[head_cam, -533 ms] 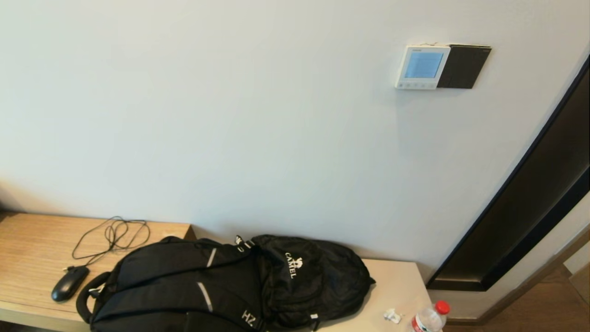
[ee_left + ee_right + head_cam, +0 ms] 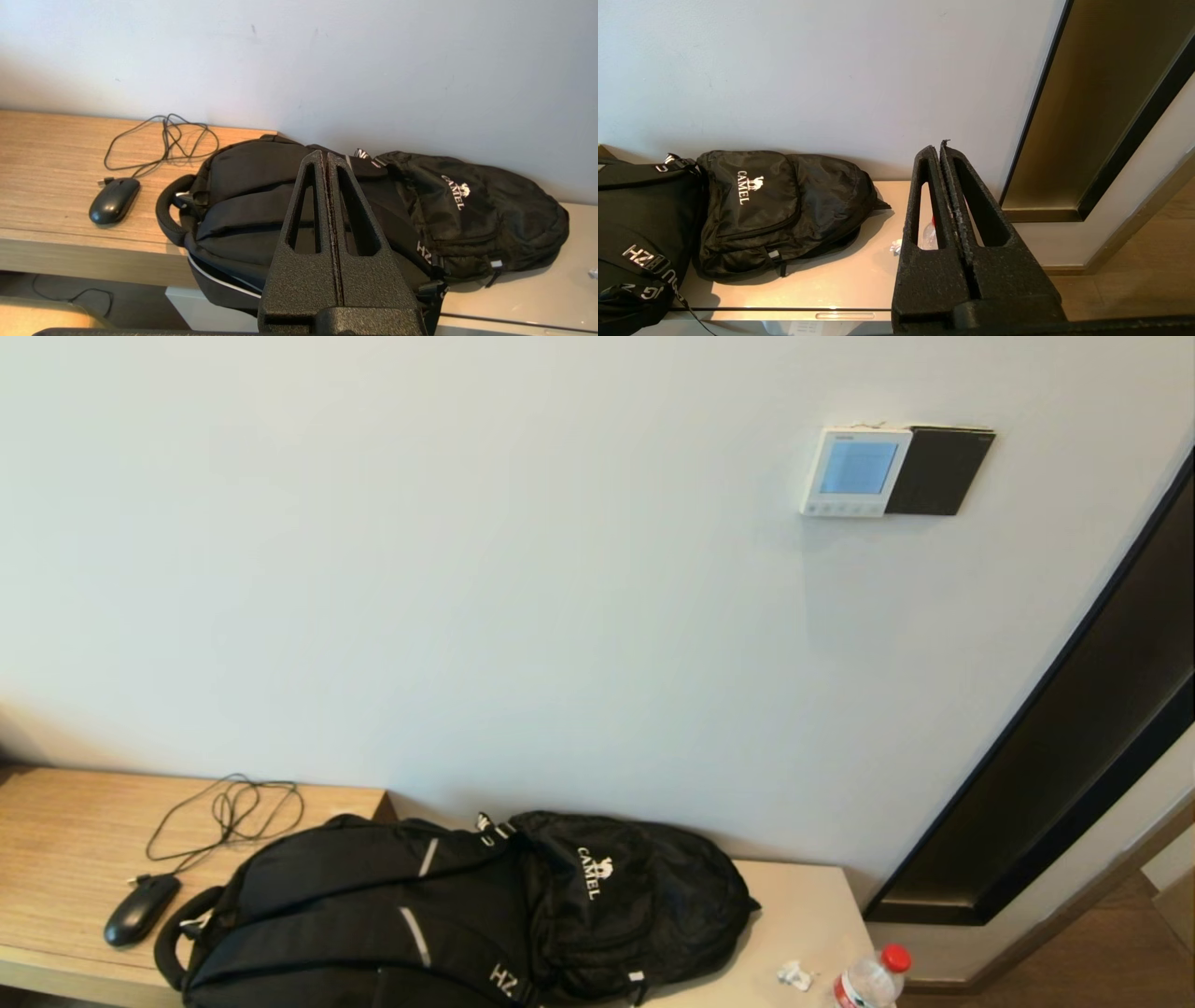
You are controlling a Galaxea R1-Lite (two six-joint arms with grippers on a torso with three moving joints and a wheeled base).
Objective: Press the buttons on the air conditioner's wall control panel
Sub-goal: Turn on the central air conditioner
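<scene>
Wall control panel (image 2: 856,471) for the air conditioner sits high on the pale wall, toward the right of the head view, a small white square with a light-blue screen. Its buttons (image 2: 841,508) run as a row along the bottom strip under the screen; they are too small to count with confidence, perhaps five. A glossy black plate (image 2: 938,470) touches the panel's right edge.

Neither arm appears in the head view. The left gripper (image 2: 325,156) shows only in its own wrist view, low down and well apart from the panel, its fingers pressed together with nothing between them, pointing over a black backpack (image 2: 355,919). The right gripper (image 2: 938,148) shows likewise in its wrist view, fingers closed and empty, above the pale end of the worktop (image 2: 812,915).

On the worktop below, the backpack lies against a second black bag marked CAMEL (image 2: 635,896). A black computer mouse (image 2: 140,909) rests on the wooden section to the left, its cable (image 2: 229,812) looped behind it. Near the right end stand a clear bottle with a red cap (image 2: 873,980) and a small white crumpled scrap (image 2: 794,975) just beside it. A dark-framed recess (image 2: 1074,775) runs down the wall on the right.
</scene>
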